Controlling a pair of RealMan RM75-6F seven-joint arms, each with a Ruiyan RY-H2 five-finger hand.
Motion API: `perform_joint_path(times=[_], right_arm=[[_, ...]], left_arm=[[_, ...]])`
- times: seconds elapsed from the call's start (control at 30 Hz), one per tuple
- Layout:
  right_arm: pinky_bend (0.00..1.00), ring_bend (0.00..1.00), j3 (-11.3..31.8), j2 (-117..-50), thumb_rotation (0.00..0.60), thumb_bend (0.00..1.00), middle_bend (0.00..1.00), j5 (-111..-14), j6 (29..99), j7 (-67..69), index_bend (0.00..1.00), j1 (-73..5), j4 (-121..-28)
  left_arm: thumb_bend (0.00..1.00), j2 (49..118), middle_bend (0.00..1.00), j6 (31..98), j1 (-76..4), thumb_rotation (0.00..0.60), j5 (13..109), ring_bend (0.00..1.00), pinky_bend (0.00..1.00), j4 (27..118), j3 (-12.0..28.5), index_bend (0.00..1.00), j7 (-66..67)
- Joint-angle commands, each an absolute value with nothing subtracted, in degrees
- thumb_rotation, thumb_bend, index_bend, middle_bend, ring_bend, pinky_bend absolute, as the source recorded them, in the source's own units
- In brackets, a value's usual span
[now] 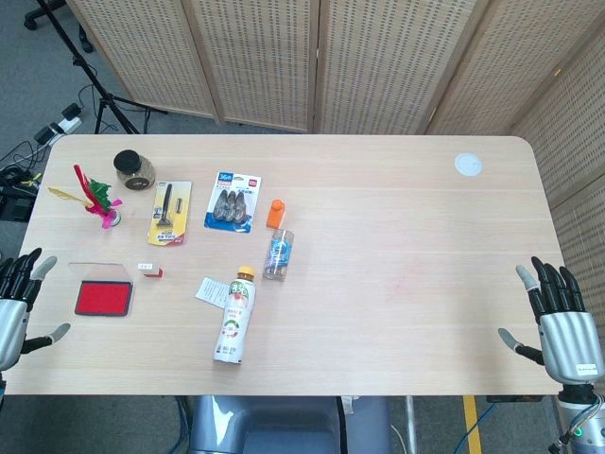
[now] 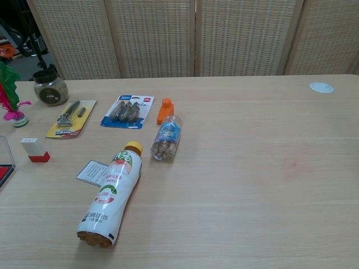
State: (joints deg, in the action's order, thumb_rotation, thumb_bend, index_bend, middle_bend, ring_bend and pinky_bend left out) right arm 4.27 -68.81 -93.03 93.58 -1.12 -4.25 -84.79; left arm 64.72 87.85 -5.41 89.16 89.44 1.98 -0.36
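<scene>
My left hand [image 1: 17, 303] hovers at the table's left edge, fingers spread, holding nothing; nearest to it is a red ink pad [image 1: 104, 298] with a clear lid. My right hand [image 1: 560, 322] hangs at the right front edge, fingers apart and empty, far from every object. Neither hand shows in the chest view. A drink bottle [image 1: 234, 317] [image 2: 111, 194] with a yellow cap lies on its side near the front. Beyond it lies a small clear bottle [image 1: 278, 253] [image 2: 167, 138] with an orange item just behind it [image 1: 275, 213] [image 2: 165, 110].
On the left half of the table: a small red-and-white stamp [image 1: 150, 270] [image 2: 35, 150], a paper slip [image 1: 212, 289], a yellow carded tool [image 1: 169, 212], a blue clip pack [image 1: 233, 200], a dark-lidded jar [image 1: 135, 170], a feather shuttlecock [image 1: 99, 202]. A white disc [image 1: 467, 165] lies far right.
</scene>
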Motion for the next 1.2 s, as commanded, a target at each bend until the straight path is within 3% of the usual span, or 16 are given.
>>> perform_joint_path(times=[0.03, 0.5, 0.53, 0.6, 0.63, 0.7, 0.73, 0.83, 0.97, 1.2], right_arm=[[0.01, 0.00, 4.32, -68.76, 0.600, 0.00, 0.00, -92.87, 93.56, -1.08, 0.00, -4.21, -84.80], [0.00, 0.00, 4.74, -68.31, 0.600, 0.00, 0.00, -91.70, 92.68, -0.35, 0.00, -4.33, -85.30], [0.00, 0.00, 4.84, -68.19, 0.600, 0.00, 0.00, -91.52, 92.66, 0.01, 0.00, -4.32, -85.32], [0.00, 0.00, 4.96, -68.00, 0.600, 0.00, 0.00, -91.26, 92.61, 0.57, 0.00, -4.30, -85.31], [0.00, 0.00, 5.05, -67.83, 0.600, 0.00, 0.00, -91.09, 92.61, 1.03, 0.00, -4.27, -85.34], [0.00, 0.00, 5.13, -67.66, 0.600, 0.00, 0.00, -90.98, 92.59, 1.45, 0.00, -4.27, -85.41], [0.00, 0.00, 5.18, -67.57, 0.600, 0.00, 0.00, -90.92, 92.58, 1.67, 0.00, -4.28, -85.47], [0.00, 0.00, 5.35, -67.28, 0.600, 0.00, 0.00, -90.59, 92.45, 2.27, 0.00, -4.28, -85.67], [0.00, 0.00, 5.53, -67.01, 0.600, 0.00, 0.00, -90.06, 92.17, 2.87, 0.00, -4.27, -85.84], [0.00, 0.00, 5.73, -66.73, 0.600, 0.00, 0.00, -89.50, 91.72, 3.72, 0.00, -4.35, -85.92]], left_arm=[[0.00, 64.76, 0.00, 87.70, -5.43, 0.600, 89.13, 0.00, 0.00, 89.46, 1.93, 0.00, -0.15], [0.00, 64.39, 0.00, 83.58, -7.16, 0.600, 87.67, 0.00, 0.00, 89.98, 2.04, 0.00, -0.73], [0.00, 64.79, 0.09, 83.33, -7.74, 0.600, 87.24, 0.05, 0.03, 89.85, 2.78, 0.00, -0.78], [0.00, 65.71, 0.42, 82.27, -8.88, 0.600, 86.58, 0.31, 0.27, 89.50, 3.73, 0.00, -0.99], [0.00, 66.21, 0.65, 80.69, -9.95, 0.600, 86.02, 0.52, 0.49, 89.48, 4.17, 0.00, -0.92], [0.00, 66.96, 0.87, 79.63, -11.11, 0.600, 85.64, 0.76, 0.77, 89.17, 4.89, 0.00, -0.26], [0.00, 67.60, 0.94, 79.12, -11.93, 0.600, 85.58, 0.83, 0.85, 88.75, 5.43, 0.02, 0.18], [0.02, 68.20, 1.00, 71.70, -16.08, 0.600, 82.35, 0.91, 0.92, 88.93, 6.83, 0.08, 0.49], [0.05, 69.05, 1.00, 64.45, -20.12, 0.600, 76.78, 0.92, 0.93, 88.71, 8.69, 0.13, 3.77], [0.12, 70.65, 1.00, 58.12, -23.09, 0.600, 69.43, 0.92, 0.93, 87.15, 10.14, 0.39, 4.90]])
